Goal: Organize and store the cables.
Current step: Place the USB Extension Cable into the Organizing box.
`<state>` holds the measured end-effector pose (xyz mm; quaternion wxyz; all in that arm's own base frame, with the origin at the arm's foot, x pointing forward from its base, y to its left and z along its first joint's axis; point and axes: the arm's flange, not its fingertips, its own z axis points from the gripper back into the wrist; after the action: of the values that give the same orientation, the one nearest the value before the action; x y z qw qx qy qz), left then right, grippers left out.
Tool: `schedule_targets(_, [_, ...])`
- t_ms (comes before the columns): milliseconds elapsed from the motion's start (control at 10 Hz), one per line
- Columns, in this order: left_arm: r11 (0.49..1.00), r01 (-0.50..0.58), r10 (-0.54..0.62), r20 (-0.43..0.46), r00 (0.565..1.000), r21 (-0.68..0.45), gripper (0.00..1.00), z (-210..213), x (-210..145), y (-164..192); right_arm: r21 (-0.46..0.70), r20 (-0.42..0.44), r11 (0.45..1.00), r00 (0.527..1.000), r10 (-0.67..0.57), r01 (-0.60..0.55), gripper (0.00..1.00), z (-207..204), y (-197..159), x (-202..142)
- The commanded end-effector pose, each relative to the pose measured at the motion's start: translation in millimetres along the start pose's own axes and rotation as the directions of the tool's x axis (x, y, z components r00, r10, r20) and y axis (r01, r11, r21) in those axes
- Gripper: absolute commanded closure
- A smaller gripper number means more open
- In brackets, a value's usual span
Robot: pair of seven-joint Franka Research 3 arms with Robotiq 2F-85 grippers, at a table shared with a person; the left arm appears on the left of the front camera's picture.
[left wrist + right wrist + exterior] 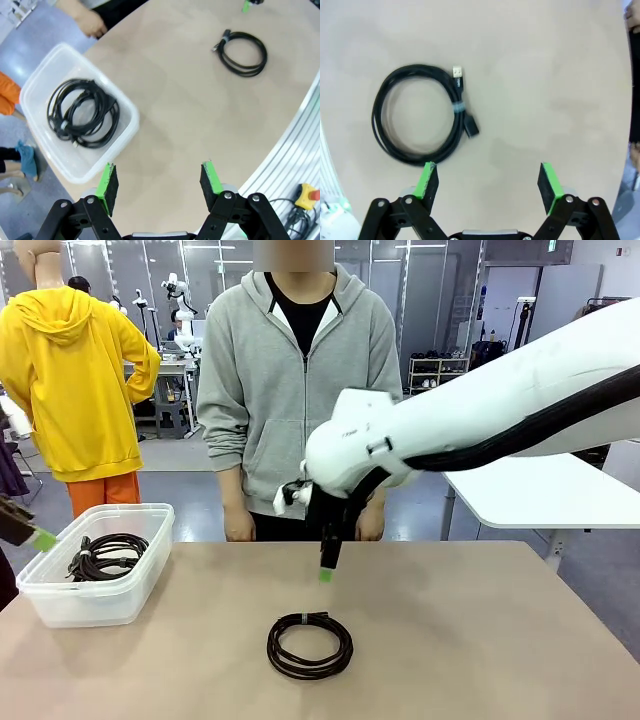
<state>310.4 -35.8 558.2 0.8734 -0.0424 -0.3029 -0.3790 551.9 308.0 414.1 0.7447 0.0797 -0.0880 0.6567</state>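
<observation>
From the front, my right arm reaches in from three o'clock and my right gripper [326, 565] hangs above the tan table [480, 640], fingers pointing down, holding nothing. The loose cable coil [310, 644] lies flat on the table at six o'clock of that gripper, near but apart. At nine o'clock of the picture sits a clear plastic bin [60, 605] with stored cables [108, 555] already in it, and one green pad of my left gripper [44, 539] pokes in above its near rim. A person in a grey hoodie [290, 370] stands at the far edge, arms down.

From my left wrist, my left gripper [160, 182] is spread fairly wide and empty above the table edge. The bin [35, 82] is at ten o'clock, its coils [82, 112] heaped inside. The loose coil [243, 52] lies at one o'clock, well apart.

From my right wrist, my right gripper [487, 181] is spread wide and empty. The coil [417, 120] lies at eleven o'clock of the pads, its taped band and two plug ends on the side nearest the picture's middle.

To do this pick well, I judge I should shift toward the coil so one finger drops inside the ring and one outside, straddling the bundle near the tape where the strands are bound. Then I descend until the pads nearly touch the table and close firmly so no loop slips free.
</observation>
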Motion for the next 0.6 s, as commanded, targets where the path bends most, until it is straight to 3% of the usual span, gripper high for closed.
schedule_targets(0, [0.997, 0.077, -0.076, -0.044, 0.996, 0.01, 0.16, -16.0, 41.6, -14.4, -0.004, 0.115, 0.998, 0.992, -0.059, 0.059, 0.0, 39.8, 34.1, -75.2])
schedule_targets(300, [0.984, 0.172, -0.175, -0.127, 0.976, -0.034, 0.16, -40.4, 89.9, -29.7, -0.106, 0.29, 0.977, 0.946, -0.145, 0.183, 0.0, 99.5, 77.5, -178.6])
schedule_targets(400, [0.978, 0.204, -0.208, -0.14, 0.968, -0.041, 0.16, -48.4, 108.8, -37.5, -0.121, 0.3, 0.964, 0.934, -0.193, 0.238, 0.0, 108.5, 92.4, -208.1])
schedule_targets(500, [0.969, 0.245, -0.249, -0.191, 0.95, -0.044, 0.16, -61.2, 128.6, -48.2, -0.132, 0.364, 0.955, 0.909, -0.202, 0.265, 0.0, 116.9, 108.5, -238.8])
